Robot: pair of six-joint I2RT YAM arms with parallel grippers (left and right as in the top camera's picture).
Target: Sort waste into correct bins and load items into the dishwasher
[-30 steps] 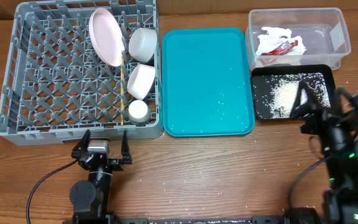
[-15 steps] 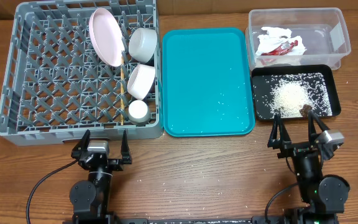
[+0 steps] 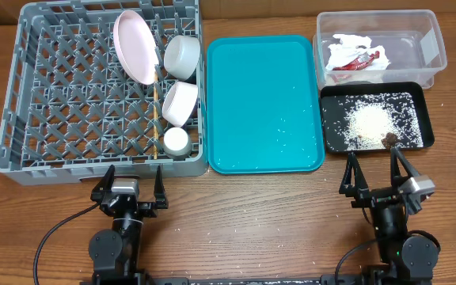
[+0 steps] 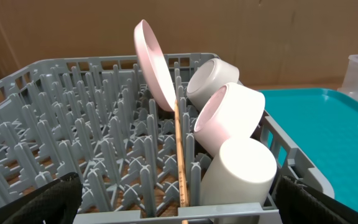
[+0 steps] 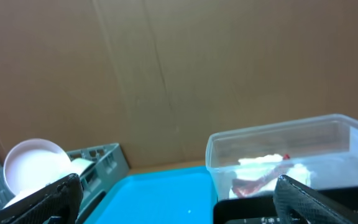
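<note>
The grey dish rack holds the pink plate on edge, two white bowls, a small white cup and wooden chopsticks. The clear tub holds the red wrapper with white tissue. The black tray holds rice and a brown scrap. My left gripper is open and empty, just in front of the rack. My right gripper is open and empty, just in front of the black tray. The left wrist view shows the plate, bowls and cup.
The flat teal tray lies between the rack and the bins, with a few rice grains on it. Loose grains dot the wooden table near the front. In the right wrist view the tub and teal tray sit ahead, with a cardboard wall behind.
My right arm has drawn back from over the black tray to a spot above the table's front, uncovering the rice. The left arm has not moved.
</note>
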